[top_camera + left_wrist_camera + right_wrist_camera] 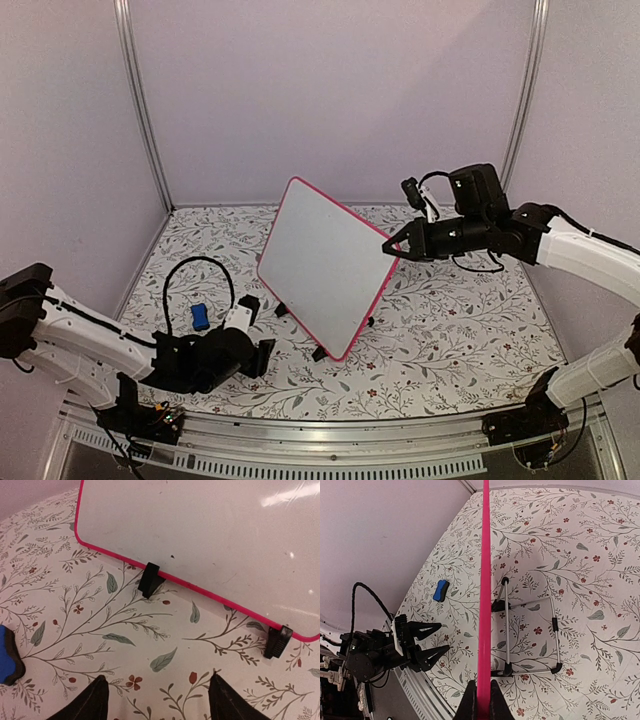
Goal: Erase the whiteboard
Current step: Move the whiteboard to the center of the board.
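Observation:
The whiteboard (pixel 320 265) stands tilted mid-table on two black feet (pixel 150 579), its pink-framed white face (pixel 200 535) showing only a few faint specks. My right gripper (pixel 390 248) is shut on its right edge. In the right wrist view the pink frame (pixel 483 580) runs edge-on between my fingers (pixel 481 702), with the wire stand (pixel 530 635) behind. My left gripper (pixel 262 355) is open and empty, low over the table in front of the board (pixel 156 700). The blue eraser (pixel 200 318) lies to its left (pixel 7 657).
A black cable loop (pixel 190 270) arches over the left arm near the eraser. Pale walls with metal posts (pixel 145 110) close the back and sides. A metal rail (pixel 330 435) runs along the near edge.

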